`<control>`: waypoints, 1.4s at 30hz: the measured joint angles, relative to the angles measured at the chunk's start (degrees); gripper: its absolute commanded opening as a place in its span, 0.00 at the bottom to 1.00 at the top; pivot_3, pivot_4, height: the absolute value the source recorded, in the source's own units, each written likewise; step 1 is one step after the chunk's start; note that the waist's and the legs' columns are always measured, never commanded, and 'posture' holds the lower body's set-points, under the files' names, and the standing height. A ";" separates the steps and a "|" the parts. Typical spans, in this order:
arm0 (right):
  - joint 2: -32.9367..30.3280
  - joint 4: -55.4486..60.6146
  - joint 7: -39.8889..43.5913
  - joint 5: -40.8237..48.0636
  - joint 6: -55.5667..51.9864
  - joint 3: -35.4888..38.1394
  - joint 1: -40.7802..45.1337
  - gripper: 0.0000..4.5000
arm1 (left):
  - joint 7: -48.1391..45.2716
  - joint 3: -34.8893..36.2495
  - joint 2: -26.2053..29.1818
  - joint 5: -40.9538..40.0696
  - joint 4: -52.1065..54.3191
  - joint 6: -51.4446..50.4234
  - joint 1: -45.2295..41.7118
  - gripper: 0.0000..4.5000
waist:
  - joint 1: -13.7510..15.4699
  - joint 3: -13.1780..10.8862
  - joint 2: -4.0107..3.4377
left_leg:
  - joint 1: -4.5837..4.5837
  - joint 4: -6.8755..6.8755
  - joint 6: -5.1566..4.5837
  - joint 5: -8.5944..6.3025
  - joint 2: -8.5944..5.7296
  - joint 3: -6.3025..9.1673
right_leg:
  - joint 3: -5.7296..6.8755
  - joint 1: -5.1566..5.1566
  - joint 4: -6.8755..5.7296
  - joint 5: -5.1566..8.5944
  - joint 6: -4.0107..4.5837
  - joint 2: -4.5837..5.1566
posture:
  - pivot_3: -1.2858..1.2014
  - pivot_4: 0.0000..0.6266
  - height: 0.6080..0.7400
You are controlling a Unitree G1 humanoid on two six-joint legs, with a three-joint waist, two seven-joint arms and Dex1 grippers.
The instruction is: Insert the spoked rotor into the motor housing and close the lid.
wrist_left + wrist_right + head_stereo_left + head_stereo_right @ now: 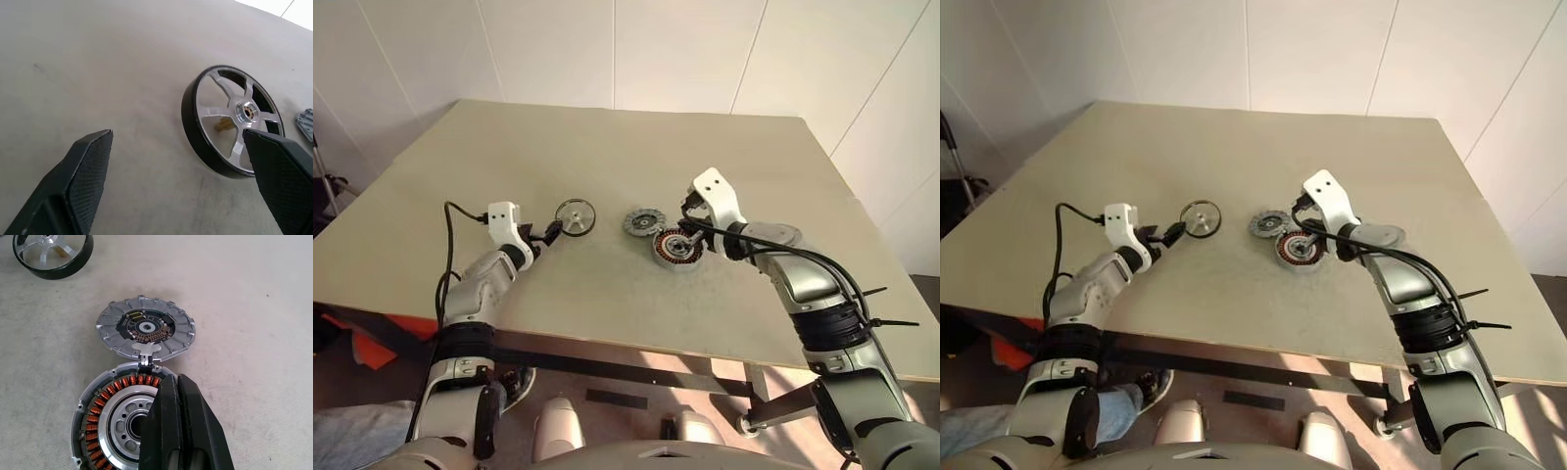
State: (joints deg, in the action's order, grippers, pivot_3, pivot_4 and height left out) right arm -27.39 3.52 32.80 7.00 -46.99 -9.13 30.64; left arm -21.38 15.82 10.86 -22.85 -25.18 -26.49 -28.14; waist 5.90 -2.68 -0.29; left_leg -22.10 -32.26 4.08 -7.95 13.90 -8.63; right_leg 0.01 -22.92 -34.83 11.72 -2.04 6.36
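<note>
Motor housing [115, 421] with copper coils, lid [145, 330] open.

Scene evenly and brightly lit; the table [607, 147] reads pale with soft, short shadows. Hard sunlit patches fall on the floor [705, 377] beneath it. Wrist views sharp, with mild glare on the spoked rotor [234, 117].
</note>
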 measured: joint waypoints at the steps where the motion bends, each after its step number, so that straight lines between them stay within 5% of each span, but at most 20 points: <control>1: 0.06 0.09 0.01 0.04 -0.01 -0.01 0.03 0.01 | -0.35 0.42 -0.30 -0.65 -1.37 -0.30 -1.01 1.00 | 0.11 0.00 0.00 | 0.00 0.00 0.00 0.00 -0.01 0.00 | 0.00 0.00 0.00 0.00 0.00 0.01 | 0.52 0.00 1.00; 11: 0.10 1.57 -0.46 0.09 -0.94 0.02 0.00 0.01 | -3.40 4.33 -4.04 -4.64 -16.64 -0.44 -11.65 1.00 | 1.42 0.00 0.00 | 0.03 -0.04 0.00 0.00 -0.11 0.00 | 0.00 0.13 0.02 0.00 -0.01 0.11 | 0.52 0.00 1.00; 15: 0.11 1.80 -0.65 0.09 -1.20 0.03 -0.07 0.00 | -4.19 4.67 -5.53 -5.10 -19.94 -0.85 -13.68 0.80 | 1.57 -0.01 0.01 | 0.00 -0.03 0.02 0.02 -0.11 0.00 | 0.01 0.13 0.08 -0.01 -0.01 0.11 | 0.52 0.00 1.00; 22: -0.03 1.79 -1.75 0.08 -1.66 1.78 -0.17 0.00 | -5.32 5.00 -6.23 -6.33 -20.59 -2.73 -13.67 0.27 | 1.41 -0.07 0.01 | 0.00 0.02 0.10 0.06 -0.09 0.00 | 0.02 0.09 0.08 0.00 -0.01 0.09 | 0.52 0.00 1.00; 42: -7.43 -1.75 -2.43 -0.42 0.82 5.00 -0.09 0.00 | -6.99 3.49 -9.10 -12.12 -10.12 -15.03 -13.44 0.27 | 1.14 -0.18 -0.02 | 0.02 0.03 0.05 0.04 -0.11 -0.01 | 0.02 0.09 0.10 0.00 -0.01 0.10 | 0.52 0.00 1.00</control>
State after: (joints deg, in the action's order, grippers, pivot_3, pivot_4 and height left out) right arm -34.82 1.77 30.38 6.58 -46.17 -4.12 30.54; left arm -28.36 19.31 1.77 -34.97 -35.30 -41.52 -41.59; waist 7.04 -2.87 -0.31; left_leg -22.08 -32.23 4.13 -7.91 13.79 -8.64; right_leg 0.02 -22.83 -34.73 11.72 -2.05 6.45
